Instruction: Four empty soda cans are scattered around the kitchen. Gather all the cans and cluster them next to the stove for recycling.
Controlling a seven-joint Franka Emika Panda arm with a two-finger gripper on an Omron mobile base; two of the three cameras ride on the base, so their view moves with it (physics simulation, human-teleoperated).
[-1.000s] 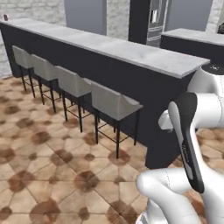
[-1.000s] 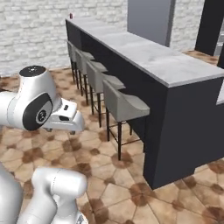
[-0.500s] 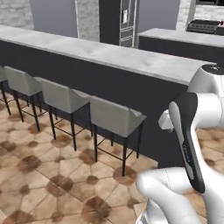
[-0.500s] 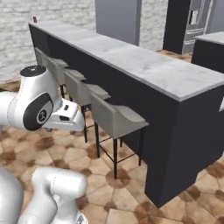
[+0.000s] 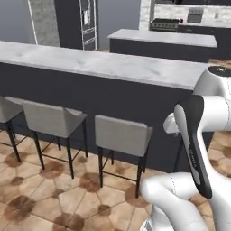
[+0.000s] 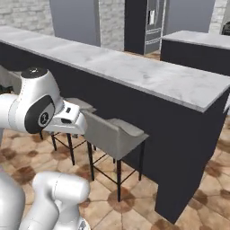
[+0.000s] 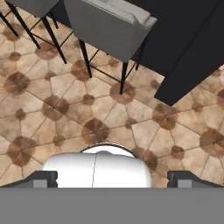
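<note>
Gripper (image 7: 112, 178) fingers spread wide and empty over the tile floor (image 7: 65, 109) beside the bar counter (image 5: 113, 63): I'd say it's searching, and must find a can.

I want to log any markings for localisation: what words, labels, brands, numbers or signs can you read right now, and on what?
None can be read.
Fridge: a pale panel on its door, too blurred to show any text.
Stove: far off at the back wall, no lettering can be made out.
Bar counter, stools and floor tiles: plain, no markings.
</note>
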